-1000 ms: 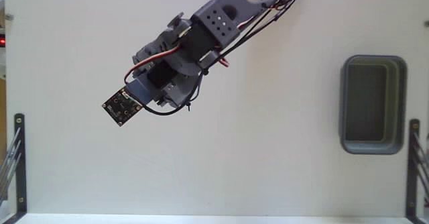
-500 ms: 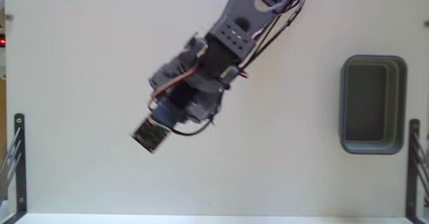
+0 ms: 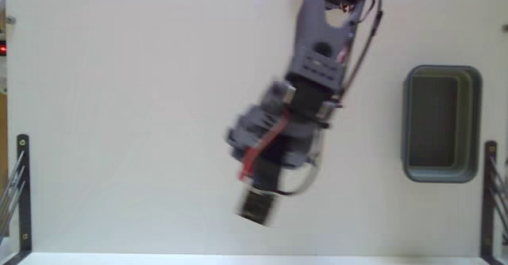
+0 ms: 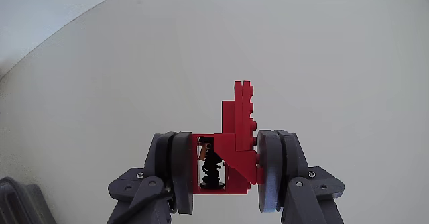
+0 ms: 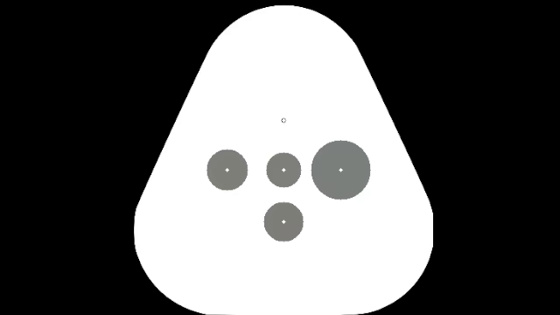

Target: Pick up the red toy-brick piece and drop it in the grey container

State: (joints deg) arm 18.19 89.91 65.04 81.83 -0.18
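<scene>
Clamped in the gripper (image 4: 224, 167), red toy-brick piece (image 4: 238, 140) (standing tall past the pads), well apart from grey container (image 3: 441, 170). Risk: slipping out mid-swing, given narrow purchase.

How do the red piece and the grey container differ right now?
The red toy-brick piece is bright red and stepped; the grey container is a dull rounded rectangle. The piece is clamped in the gripper; the container sits empty on the table, apart from the arm. The piece looks far smaller than the container.

Fixed view overhead facing down, wrist view close behind jaws
</scene>
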